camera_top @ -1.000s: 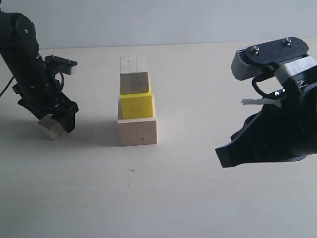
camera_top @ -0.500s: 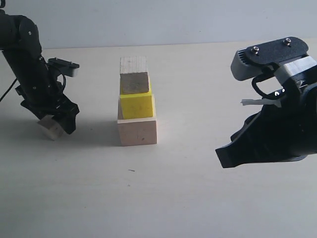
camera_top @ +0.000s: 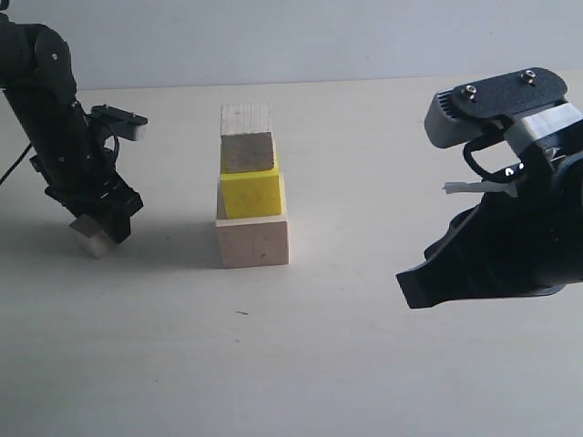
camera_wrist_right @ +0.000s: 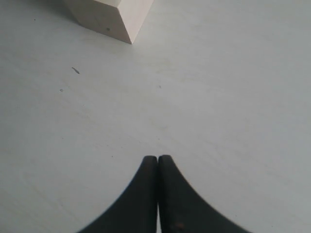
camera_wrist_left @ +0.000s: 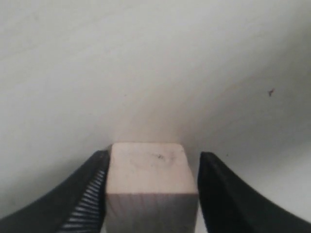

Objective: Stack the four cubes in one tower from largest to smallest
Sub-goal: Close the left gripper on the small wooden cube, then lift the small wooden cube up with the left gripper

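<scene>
In the exterior view a three-cube tower stands mid-table: a large pale wood cube (camera_top: pixel 252 239) at the bottom, a yellow cube (camera_top: pixel 252 193) on it, and a smaller wood cube (camera_top: pixel 247 146) on top. The fourth, small wood cube (camera_top: pixel 89 233) lies on the table at the left. My left gripper (camera_top: pixel 111 226) reaches down around it. In the left wrist view that cube (camera_wrist_left: pixel 148 177) fills the space between the jaws of the left gripper (camera_wrist_left: pixel 154 154); one finger (camera_wrist_left: pixel 90 189) touches it and a thin gap shows at the other. My right gripper (camera_top: pixel 412 289) hovers shut and empty at the right.
The right wrist view shows the shut right gripper (camera_wrist_right: pixel 158 160) over bare tabletop, with a corner of the large cube (camera_wrist_right: pixel 109 17) at the edge of the picture. A pale wall runs behind the table's far edge (camera_top: pixel 364 82).
The left gripper's jaws have narrowed round the small wood cube and the arm has hardly moved. The tower and the right arm have not moved.
</scene>
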Controlling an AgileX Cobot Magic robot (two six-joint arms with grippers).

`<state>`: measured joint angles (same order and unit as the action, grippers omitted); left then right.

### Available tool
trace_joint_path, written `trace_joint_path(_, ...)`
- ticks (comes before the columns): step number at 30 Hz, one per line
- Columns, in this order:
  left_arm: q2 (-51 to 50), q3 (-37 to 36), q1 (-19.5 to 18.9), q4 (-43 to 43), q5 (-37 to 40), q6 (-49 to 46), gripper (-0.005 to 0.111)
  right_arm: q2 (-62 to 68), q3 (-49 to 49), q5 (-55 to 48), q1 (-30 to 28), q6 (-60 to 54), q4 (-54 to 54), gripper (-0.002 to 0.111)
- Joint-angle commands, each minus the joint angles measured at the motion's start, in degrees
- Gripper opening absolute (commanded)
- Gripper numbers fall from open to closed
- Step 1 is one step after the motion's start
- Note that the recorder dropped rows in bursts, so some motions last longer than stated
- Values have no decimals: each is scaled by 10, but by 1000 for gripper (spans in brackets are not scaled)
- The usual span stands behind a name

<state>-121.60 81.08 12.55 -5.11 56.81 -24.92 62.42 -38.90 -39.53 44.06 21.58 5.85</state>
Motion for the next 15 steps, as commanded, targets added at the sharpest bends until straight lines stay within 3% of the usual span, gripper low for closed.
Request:
trace_joint_path(1, 1, 4, 0, -4, 11, -8, 30, -4, 2, 5, 0, -6, 1, 0)
trace_joint_path(5, 1, 4, 0, -4, 29, -9, 0, -4, 2, 5, 0, -8, 1, 0)
trace_joint_path(15, 48, 4, -3, -4, 50, -5, 0, -4, 2, 4, 0, -8, 1, 0)
